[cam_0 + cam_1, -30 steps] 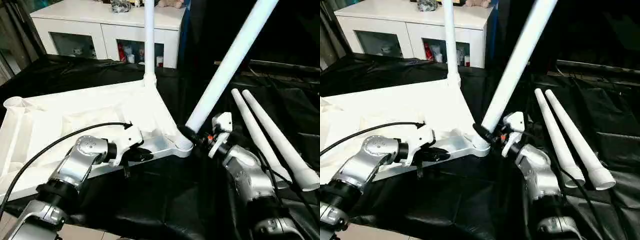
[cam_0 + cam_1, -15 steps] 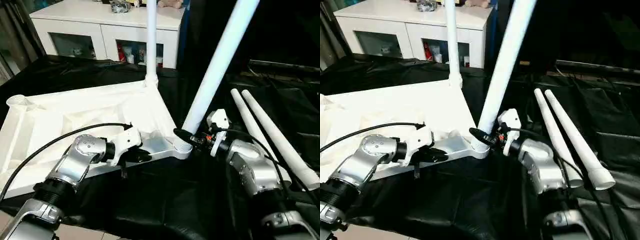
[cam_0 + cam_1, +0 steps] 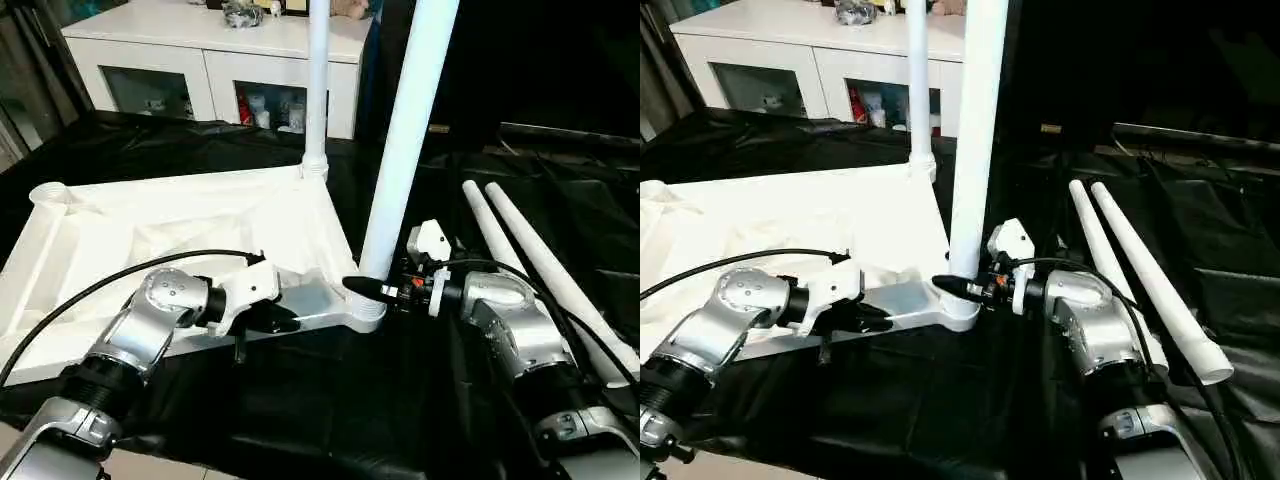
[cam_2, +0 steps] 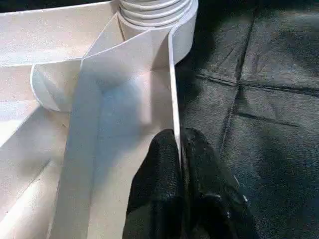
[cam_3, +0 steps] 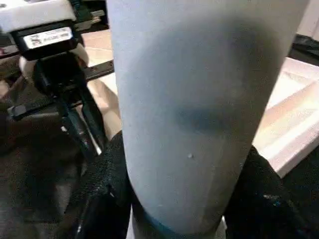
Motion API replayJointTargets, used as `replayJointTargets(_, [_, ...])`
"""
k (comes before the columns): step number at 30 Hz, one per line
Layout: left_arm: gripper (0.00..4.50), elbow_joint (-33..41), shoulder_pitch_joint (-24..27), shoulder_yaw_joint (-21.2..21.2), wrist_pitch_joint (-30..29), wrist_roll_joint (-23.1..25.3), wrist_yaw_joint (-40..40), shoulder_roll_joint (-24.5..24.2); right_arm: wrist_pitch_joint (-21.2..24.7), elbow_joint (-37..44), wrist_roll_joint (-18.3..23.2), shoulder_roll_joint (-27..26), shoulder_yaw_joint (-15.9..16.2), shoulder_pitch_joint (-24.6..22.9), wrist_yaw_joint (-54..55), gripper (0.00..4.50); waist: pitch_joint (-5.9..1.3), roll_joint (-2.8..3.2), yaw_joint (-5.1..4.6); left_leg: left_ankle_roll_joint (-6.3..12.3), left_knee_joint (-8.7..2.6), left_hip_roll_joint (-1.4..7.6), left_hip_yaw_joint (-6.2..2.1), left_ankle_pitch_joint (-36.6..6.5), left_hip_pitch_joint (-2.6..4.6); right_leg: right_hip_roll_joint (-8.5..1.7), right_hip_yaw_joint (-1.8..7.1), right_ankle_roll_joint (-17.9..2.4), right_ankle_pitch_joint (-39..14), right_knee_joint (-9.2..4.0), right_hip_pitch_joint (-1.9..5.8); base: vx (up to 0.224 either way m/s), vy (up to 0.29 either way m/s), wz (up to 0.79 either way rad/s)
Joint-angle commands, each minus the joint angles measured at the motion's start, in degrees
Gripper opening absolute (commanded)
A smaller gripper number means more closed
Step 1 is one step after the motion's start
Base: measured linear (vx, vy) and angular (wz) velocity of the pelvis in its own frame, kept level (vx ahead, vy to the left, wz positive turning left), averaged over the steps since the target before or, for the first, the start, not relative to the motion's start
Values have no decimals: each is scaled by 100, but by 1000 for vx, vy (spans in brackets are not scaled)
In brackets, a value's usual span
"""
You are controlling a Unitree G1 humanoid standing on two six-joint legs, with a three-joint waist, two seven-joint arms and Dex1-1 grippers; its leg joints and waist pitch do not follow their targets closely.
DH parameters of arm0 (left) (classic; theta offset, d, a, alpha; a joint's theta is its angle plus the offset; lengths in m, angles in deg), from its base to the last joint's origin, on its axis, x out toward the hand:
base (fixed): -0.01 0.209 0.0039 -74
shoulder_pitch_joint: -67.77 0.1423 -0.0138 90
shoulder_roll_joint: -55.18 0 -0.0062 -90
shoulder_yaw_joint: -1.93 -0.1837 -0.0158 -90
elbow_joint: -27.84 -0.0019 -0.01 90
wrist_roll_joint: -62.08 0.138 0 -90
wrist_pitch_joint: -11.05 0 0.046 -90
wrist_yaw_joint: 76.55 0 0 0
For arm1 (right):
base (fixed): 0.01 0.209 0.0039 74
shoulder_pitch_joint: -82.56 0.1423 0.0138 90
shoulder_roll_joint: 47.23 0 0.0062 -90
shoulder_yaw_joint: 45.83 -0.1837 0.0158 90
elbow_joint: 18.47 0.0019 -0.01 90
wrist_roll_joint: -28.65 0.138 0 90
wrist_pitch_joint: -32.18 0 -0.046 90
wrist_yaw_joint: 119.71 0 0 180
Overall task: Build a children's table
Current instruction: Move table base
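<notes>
The tabletop (image 3: 180, 225) is lying upside down on a black cloth (image 3: 300, 400), its ribbed underside facing up. One leg (image 3: 317, 80) is standing upright in the far corner socket. A second leg (image 3: 405, 150) is standing nearly upright in the near corner socket (image 3: 365, 312), the one closest to the robot's right arm.

The right gripper (image 3: 375, 290) is reaching in level from the right and clamping its two black fingers around the bottom of that second leg, just above the socket; the right wrist view is showing the leg wedged between the fingers (image 5: 102, 199).

The left gripper (image 4: 178, 164) is pinching the thin near wall of the tabletop, one finger on each side, a little way along the edge from the same corner socket. Its fingers are pressed together with only the wall between them.

Two more legs (image 3: 545, 270) are lying side by side on the cloth to the right of the right arm, touching or nearly so along their length. A white cabinet (image 3: 215, 60) with glass doors is standing behind the cloth.
</notes>
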Motion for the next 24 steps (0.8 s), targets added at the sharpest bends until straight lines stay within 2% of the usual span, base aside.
replayJointTargets(1, [0, 194, -50, -141, 190, -78, -285, 33, 286, -472, -261, 8, 502, -367, -294, 189, -322, 100, -22, -11, -502, 270, -100, -1885, 43, -461, 347, -1142, -1914, -493, 213, 0, 0, 0])
replayJointTargets(7, [0, 144, -66, -120, 228, -101, -410, 21, 275, -458, -276, 52, 533, -442, -472, 189, -312, 103, -17, -13, -508, 274, -99, -1957, 60, -465, 349, -1140, -2029, -511, 204, 0, 0, 0])
replayJointTargets(8, [0, 122, -77, -114, 212, -91, -396, 22, 277, -478, -278, 44, 521, -442, -460, 189, -313, 119, -17, -18, -509, 273, -103, -1964, 62, -463, 347, -1145, -2022, -505, 204, 0, 0, 0])
replayJointTargets(13, [0, 54, -101, -23, 80, -143, -308, 95, 273, -644, -307, -28, 406, -412, -249, 189, -310, 113, -24, -12, -515, 266, -104, -1993, 55, -465, 341, -1094, -2138, -527, 206, 0, 0, 0])
replayJointTargets(16, [0, -30, -162, 42, -16, -114, -138, 167, 158, -922, -460, -112, 301, -291, 254, 189, -290, 113, -39, -28, -521, 257, -110, -2140, 74, -477, 335, -990, -2557, -569, 179, 0, 0, 0])
replayJointTargets(17, [0, -129, -227, 75, -67, -57, 24, 216, 81, -1147, -575, -170, 222, -181, 690, 189, -281, 110, -53, -53, -518, 250, -115, -2232, 95, -492, 333, -920, -2833, -602, 161, 0, 0, 0])
replayJointTargets(18, [0, -275, -328, 121, -152, 21, 250, 287, 5, -1464, -707, -256, 107, -18, 1316, 189, -238, 99, -84, -82, -522, 225, -125, -2374, 115, -491, 320, -804, -3197, -650, 136, 0, 0, 0])
replayJointTargets(19, [0, -302, -347, 130, -170, 34, 291, 301, -8, -1522, -731, -273, 86, 12, 1434, 189, -213, 105, -107, -114, -521, 210, -135, -2500, 150, -489, 289, -713, -3501, -689, 107, 0, 0, 0])
replayJointTargets(20, [0, -385, -413, 163, -256, 65, 425, 351, -48, -1719, -805, -328, 17, 116, 1831, 189, -193, 93, -162, -159, -491, 174, -169, -2777, 214, -482, 208, -442, -4079, -780, 83, -70, -3, -5])
replayJointTargets(21, [0, -480, -526, 250, -457, 42, 631, 468, -70, -2022, -886, -438, -96, 296, 2523, 189, -186, 112, -221, -186, -431, 150, -183, -2981, 310, -490, 108, -225, -4451, -887, 21, -70, -3, -5])
replayJointTargets(22, [0, -485, -539, 257, -496, 45, 661, 480, -63, -2055, -887, -453, -113, 318, 2602, 189, -166, 138, -274, -177, -419, 142, -194, -3122, 350, -465, 17, -147, -4533, -950, 2, -87, 17, -8])
replayJointTargets(23, [0, -497, -571, 273, -589, 54, 732, 509, -48, -2133, -889, -488, -152, 369, 2787, 188, -179, 169, -378, -178, -492, 185, -277, -3409, 255, -434, -168, -19, -4263, -947, 172, -53, 46, -19])
replayJointTargets(24, [0, -503, -640, 300, -811, 77, 887, 591, -3, -2344, -843, -601, -288, 516, 3303, 188, -183, 295, -424, -188, -650, 317, -379, -3948, 141, -411, -236, -41, -3660, -807, 352, -53, 46, -19])
